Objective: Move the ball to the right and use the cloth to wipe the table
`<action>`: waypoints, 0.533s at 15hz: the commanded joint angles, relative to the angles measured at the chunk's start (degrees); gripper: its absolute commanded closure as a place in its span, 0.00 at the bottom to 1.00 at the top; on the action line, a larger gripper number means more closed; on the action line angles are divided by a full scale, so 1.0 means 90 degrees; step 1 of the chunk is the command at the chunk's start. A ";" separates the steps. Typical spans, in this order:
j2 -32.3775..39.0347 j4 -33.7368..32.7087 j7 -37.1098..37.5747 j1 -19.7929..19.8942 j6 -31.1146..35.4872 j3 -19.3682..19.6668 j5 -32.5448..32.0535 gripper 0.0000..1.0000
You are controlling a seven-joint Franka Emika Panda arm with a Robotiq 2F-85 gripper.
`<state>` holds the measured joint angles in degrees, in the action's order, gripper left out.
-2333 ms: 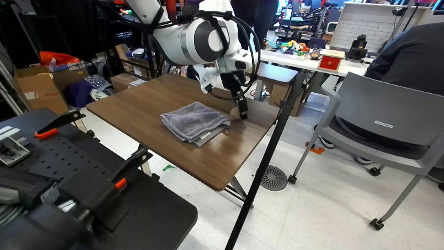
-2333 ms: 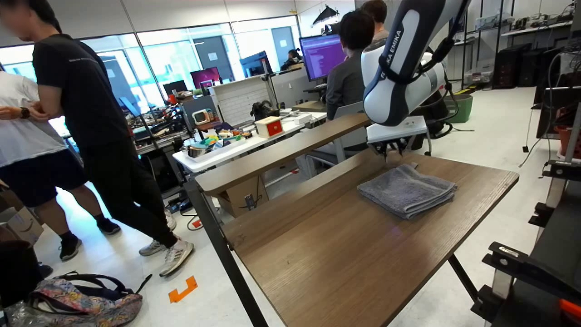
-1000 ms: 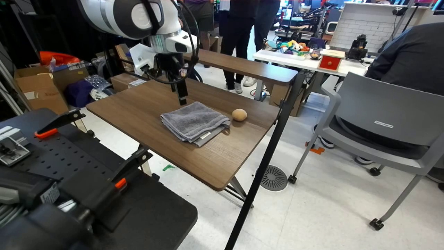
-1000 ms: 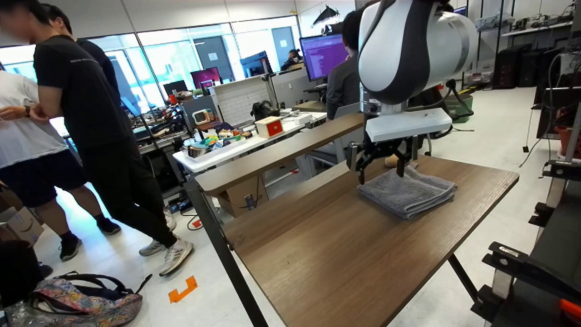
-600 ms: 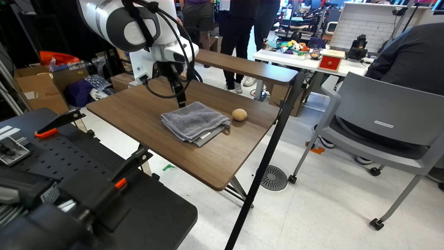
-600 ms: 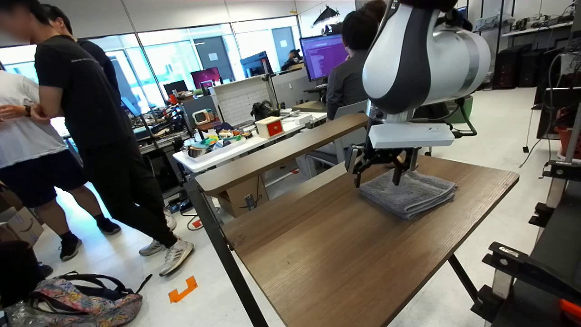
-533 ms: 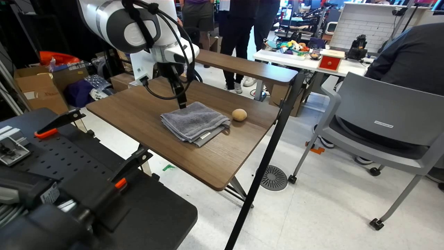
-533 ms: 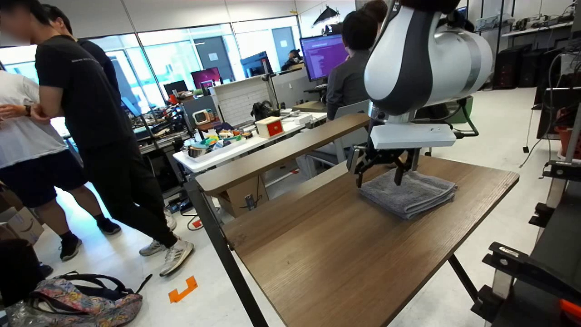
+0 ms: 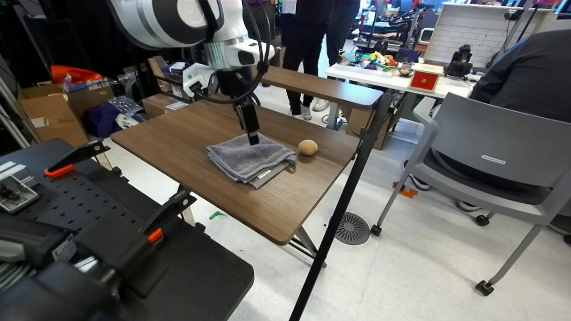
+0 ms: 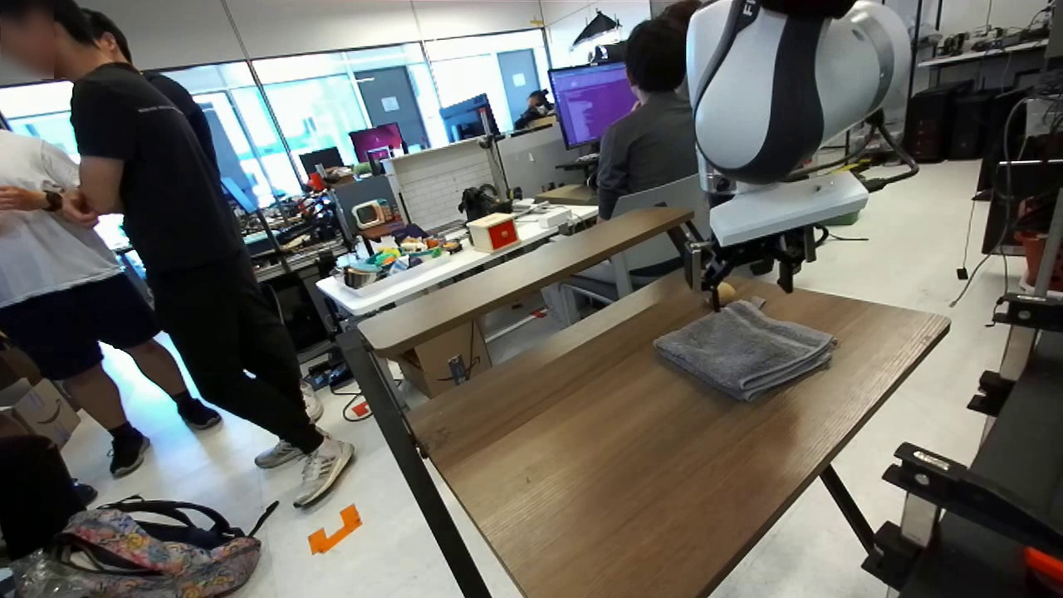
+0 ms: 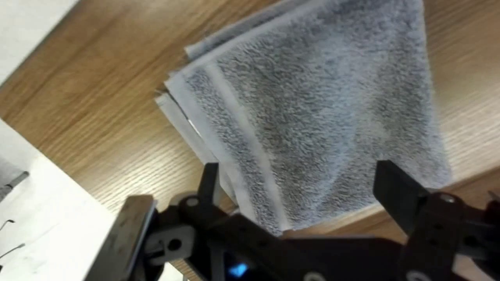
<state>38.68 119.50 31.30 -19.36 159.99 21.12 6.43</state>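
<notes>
Grey cloth [image 9: 245,160] lies folded in layers on the brown wood-grain surface [image 9: 174,129], a little rumpled; pale-banded along one edge in the wrist view. Tan ball [image 9: 308,147] on the same surface, just beside a corner of the cloth, toward the end nearest the grey chair [image 9: 495,138]. In an exterior view a finger [image 10: 715,297] partly covers it. Gripper [image 11: 297,168] wide, tilted, hanging over the cloth, which shows between the fingers; neither tip touches. White-and-black arm [image 10: 747,91] above. Person [image 9: 526,76] in dark top just past the chair back, facing away. Patterned backpack [image 10: 166,552] on the floor [image 10: 224,473].
</notes>
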 commanded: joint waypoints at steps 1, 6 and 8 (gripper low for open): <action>-0.0032 -0.0070 0.0203 0.0115 -0.0293 -0.0077 -0.0331 0.00; -0.0011 -0.0161 0.0116 0.0239 -0.0450 -0.0180 -0.0366 0.00; 0.0167 -0.0207 0.0137 0.0484 0.0103 -0.0485 -0.0105 0.00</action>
<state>38.83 118.72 31.82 -18.55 156.99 20.49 4.72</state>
